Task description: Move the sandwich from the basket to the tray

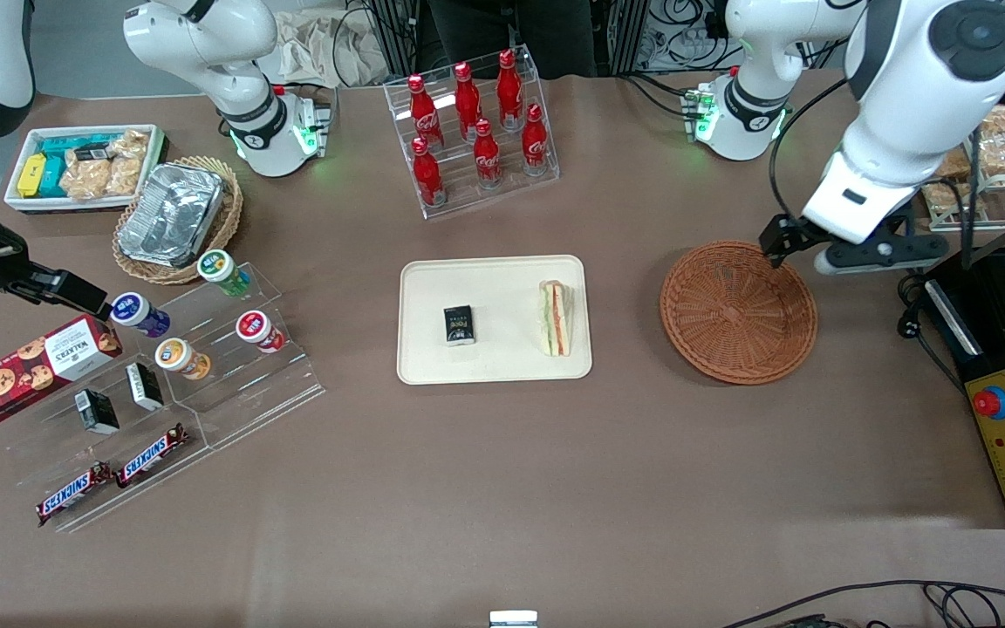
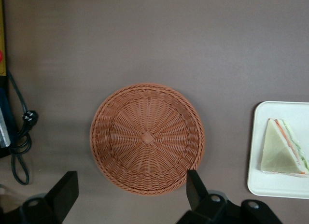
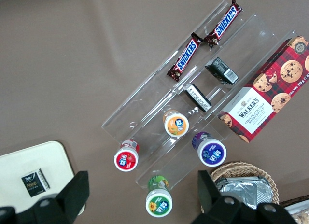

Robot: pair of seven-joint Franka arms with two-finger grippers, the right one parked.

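Front view: sandwich (image 1: 554, 317) already lies on the tray (image 1: 494, 366), at the edge nearest the basket (image 1: 738, 312), long axis running toward/away from the camera. Basket has nothing in it. Left hand (image 1: 777, 249) hangs over the basket rim on the side farther from the camera, so the sandwich lies sideways from it, toward the parked arm's end of the counter (image 1: 502, 488); fingers hard to read here. Counts: 1 sandwich, 1 tray, 1 reddish basket, 1 small black packet (image 1: 459, 325) also on the tray.

Left wrist view: hand (image 2: 130, 192) open wide, holding nothing, two fingers (image 2: 65, 190) well above the basket (image 2: 147, 138). Sandwich (image 2: 282, 147) on tray (image 2: 258, 185), well apart from the hand. Judgement: placing looks done, only pull-away left.

Right wrist view: tray corner (image 3: 53, 159) w/ the black packet (image 3: 34, 181); sandwich not seen.
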